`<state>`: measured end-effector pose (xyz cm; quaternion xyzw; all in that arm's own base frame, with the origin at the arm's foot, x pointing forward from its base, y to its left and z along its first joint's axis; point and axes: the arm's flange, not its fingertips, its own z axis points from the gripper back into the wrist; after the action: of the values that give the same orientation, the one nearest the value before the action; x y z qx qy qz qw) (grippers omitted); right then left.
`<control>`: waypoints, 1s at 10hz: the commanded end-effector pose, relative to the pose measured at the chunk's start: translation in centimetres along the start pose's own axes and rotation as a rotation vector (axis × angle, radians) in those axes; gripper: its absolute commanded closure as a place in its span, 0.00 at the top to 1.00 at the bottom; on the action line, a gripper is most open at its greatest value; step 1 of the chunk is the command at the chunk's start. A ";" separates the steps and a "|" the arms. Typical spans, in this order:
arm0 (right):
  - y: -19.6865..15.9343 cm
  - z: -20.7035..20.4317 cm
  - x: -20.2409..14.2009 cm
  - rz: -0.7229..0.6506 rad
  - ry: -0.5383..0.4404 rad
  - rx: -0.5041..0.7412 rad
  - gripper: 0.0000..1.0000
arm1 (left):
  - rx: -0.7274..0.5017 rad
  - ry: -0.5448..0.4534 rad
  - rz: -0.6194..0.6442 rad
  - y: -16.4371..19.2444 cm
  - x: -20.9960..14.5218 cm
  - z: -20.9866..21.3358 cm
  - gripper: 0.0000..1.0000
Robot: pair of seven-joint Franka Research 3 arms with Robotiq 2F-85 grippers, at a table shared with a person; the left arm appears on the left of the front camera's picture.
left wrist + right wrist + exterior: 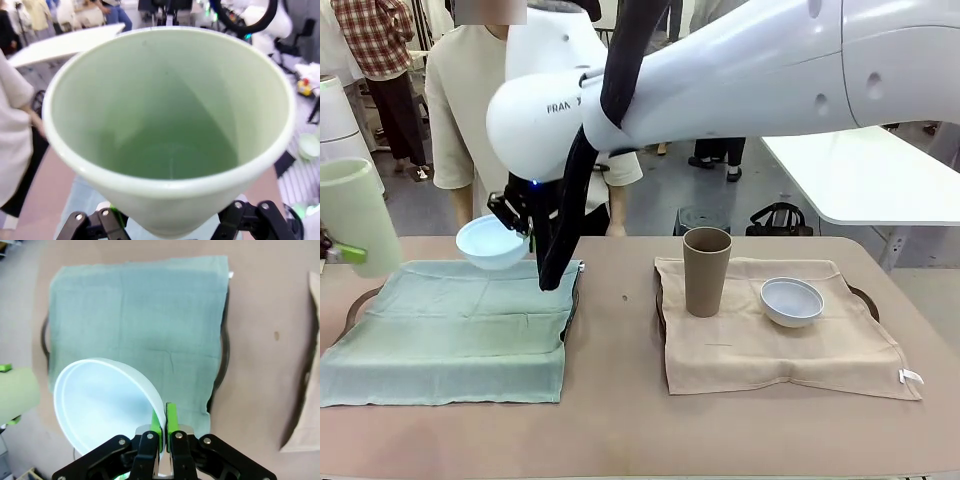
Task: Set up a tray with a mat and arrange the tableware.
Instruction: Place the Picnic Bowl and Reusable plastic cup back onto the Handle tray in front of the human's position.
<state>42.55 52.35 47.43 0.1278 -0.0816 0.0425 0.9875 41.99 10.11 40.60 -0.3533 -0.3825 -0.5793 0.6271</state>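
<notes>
My right gripper point(520, 232) reaches across from the right and is shut on the rim of the light blue bowl point(490, 243), holding it above the far edge of the green mat point(450, 330). From the right wrist, the pads point(171, 421) pinch the bowl point(100, 405) over the mat point(140, 325). At the far left my left gripper point(340, 250) is shut on the pale green cup point(355, 215), held upright off the table. In the left wrist view the cup's mouth point(170, 100) faces the camera above the fingers point(100, 225). The brown cup point(706, 270) and the bluish-white bowl point(792, 301) stand on the beige mat point(770, 345).
Each mat lies over a dark tray; one rim point(572, 300) shows beside the green mat and another point(865, 295) beside the beige one. A person in a pale shirt point(460, 90) stands at the far side. Bare table point(620, 340) separates the two trays.
</notes>
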 end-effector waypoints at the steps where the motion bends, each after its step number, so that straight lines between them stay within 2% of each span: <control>1: -1.2 -0.9 -1.7 -0.007 0.009 0.038 0.05 | -0.010 0.012 -0.022 1.4 -2.2 -2.1 0.81; 3: -1.3 -2.3 -1.8 -0.023 0.032 0.018 0.05 | 0.025 -0.002 0.001 2.4 -4.0 -3.3 0.81; 4: -0.6 -2.0 -1.1 -0.012 0.025 0.009 0.05 | -0.036 0.020 0.005 1.4 -3.9 -3.4 0.81; 7: -0.6 -2.0 -1.1 -0.013 0.025 0.009 0.05 | -0.036 0.020 0.011 1.5 -4.2 -3.5 0.81; 10: -1.1 -5.2 0.2 0.007 0.030 0.029 0.05 | -0.037 -0.015 -0.009 2.5 -6.1 -4.7 0.81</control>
<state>42.97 52.41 42.79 0.1305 -0.0609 0.0405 0.9888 43.77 9.02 33.39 -0.3716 -0.3600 -0.5818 0.6275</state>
